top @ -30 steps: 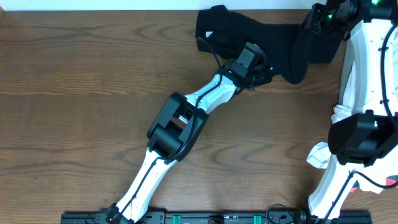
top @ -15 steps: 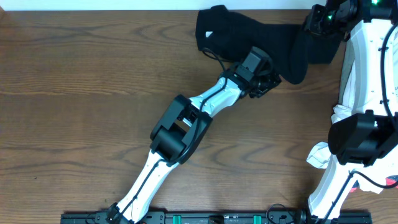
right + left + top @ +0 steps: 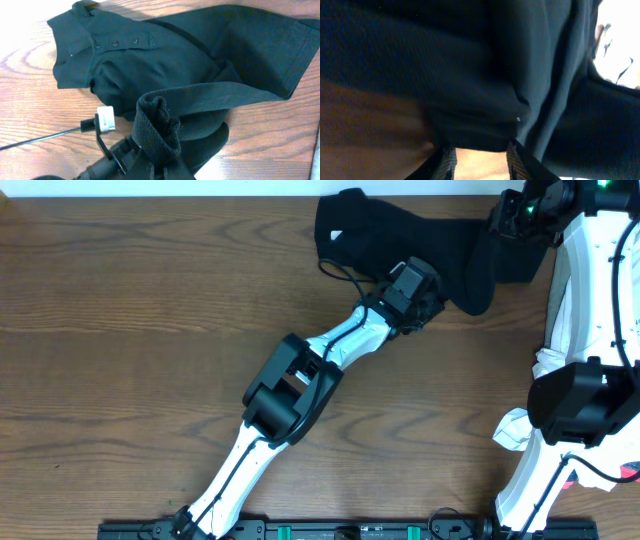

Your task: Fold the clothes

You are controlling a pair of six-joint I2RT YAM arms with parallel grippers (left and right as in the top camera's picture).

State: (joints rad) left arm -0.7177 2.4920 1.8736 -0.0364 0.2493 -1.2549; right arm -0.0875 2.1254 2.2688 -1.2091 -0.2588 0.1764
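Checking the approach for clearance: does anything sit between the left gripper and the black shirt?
Nothing visible does. The left gripper is at the lower edge of the black shirt. In its wrist view, the fabric lies directly ahead of its open fingers.

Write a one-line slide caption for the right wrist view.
A black polo shirt crumpled on the wooden table, one bunched fold raised close to the camera, the left gripper's white wrist camera beside it.

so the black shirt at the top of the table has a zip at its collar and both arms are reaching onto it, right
Not a zip: the black shirt has a row of buttons there, as the right wrist view shows. The rest holds.
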